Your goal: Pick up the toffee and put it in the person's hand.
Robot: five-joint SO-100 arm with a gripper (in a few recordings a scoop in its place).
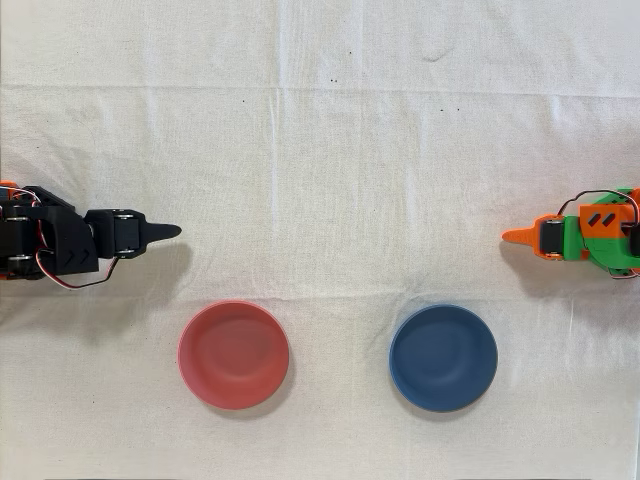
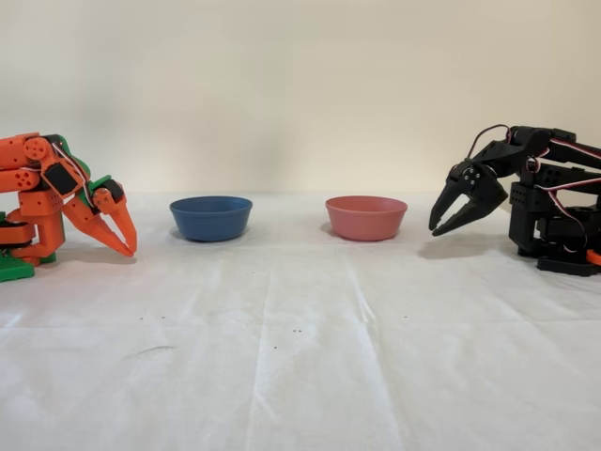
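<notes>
My black gripper rests folded back at the left edge in the overhead view, its fingers drawn to a single point above the cloth. Seen from the side, the gripper hangs at the right, angled down, tips together and nothing between them. The toffee is out of view. The person's hand is out of view too.
A red bowl and a blue bowl stand side by side near the front edge in the overhead view; from the side they appear as the blue bowl and red bowl. The idle orange arm sits opposite. White cloth covers the table.
</notes>
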